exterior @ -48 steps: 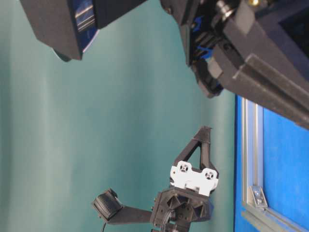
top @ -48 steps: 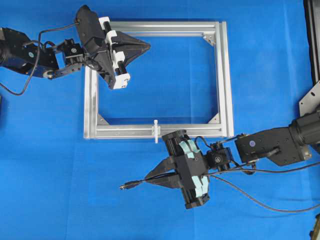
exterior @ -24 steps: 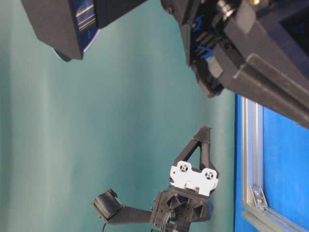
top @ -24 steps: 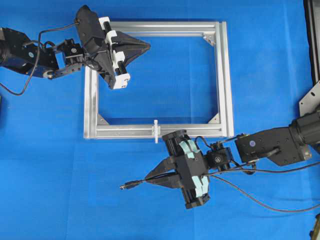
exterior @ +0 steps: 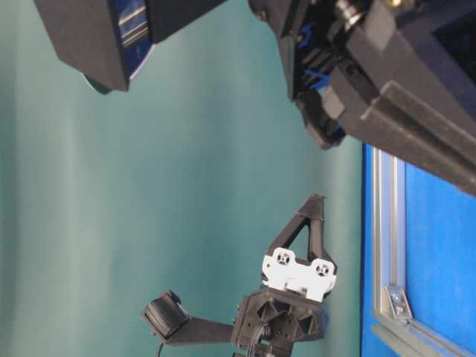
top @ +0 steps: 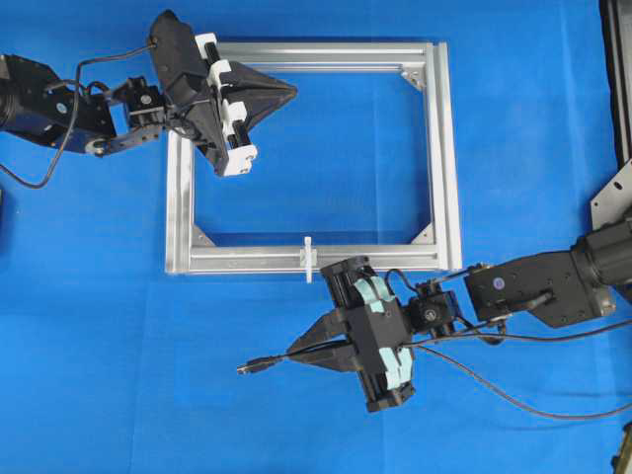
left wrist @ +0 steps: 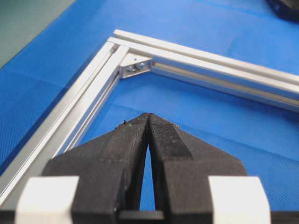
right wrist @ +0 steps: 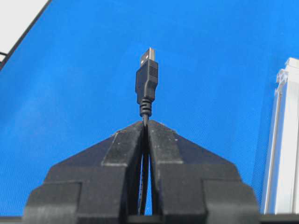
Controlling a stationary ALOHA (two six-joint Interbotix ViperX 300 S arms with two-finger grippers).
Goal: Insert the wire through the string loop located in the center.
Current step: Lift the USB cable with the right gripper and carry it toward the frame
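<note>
Wire (right wrist: 146, 86) ends in a USB plug, seen best from the right wrist, clamped by the right gripper (right wrist: 145, 125). Left gripper (left wrist: 148, 116), jaws together and empty, points into the frame (top: 446, 148) at upper left.

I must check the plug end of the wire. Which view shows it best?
The right wrist view: the wire juts from the shut right pincer, plug close. Overhead it is tiny; the other views miss it.

Blue cloth tabletop (top: 109, 326), plain teal backdrop (exterior: 186, 186), possibly a curtain, even light
</note>
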